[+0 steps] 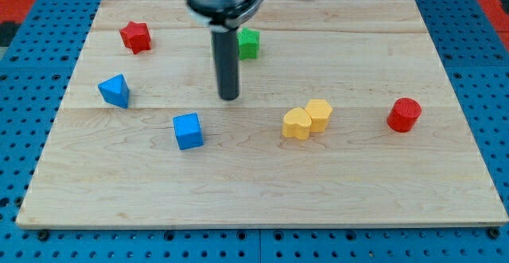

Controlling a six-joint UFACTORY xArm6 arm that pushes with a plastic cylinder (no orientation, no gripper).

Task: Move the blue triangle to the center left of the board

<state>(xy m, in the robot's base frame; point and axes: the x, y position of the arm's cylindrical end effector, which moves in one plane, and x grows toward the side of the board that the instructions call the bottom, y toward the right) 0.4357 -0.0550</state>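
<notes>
The arm carries no jaws at all, only a dark rod, so there is nothing to be released or clenched and nothing is grasped; the work is done by pushing with my tip (229, 98), which rests on the tabletop (445, 191) near the middle of the board, slightly toward the view's top. The blue triangle (114, 90) lies well apart from the tip, off to the view's left and at about the same height, already close to the board's left edge and roughly midway down it. Judging from that, it sits at or very near the center left, so little or no travel seems left, and the tip stands clear of it rather than pressing on it. A blue cube (188, 131) lies between them but lower, toward the view's bottom left of the tip, near enough that a straight sweep leftward might clip it. Just behind the rod, to the view's upper right, a green block (249, 44) shows partly hidden. A red star (136, 36) sits above the triangle. To the tip's lower right two yellow blocks (307, 120) touch each other, and a red cylinder (404, 114) stands far right.
</notes>
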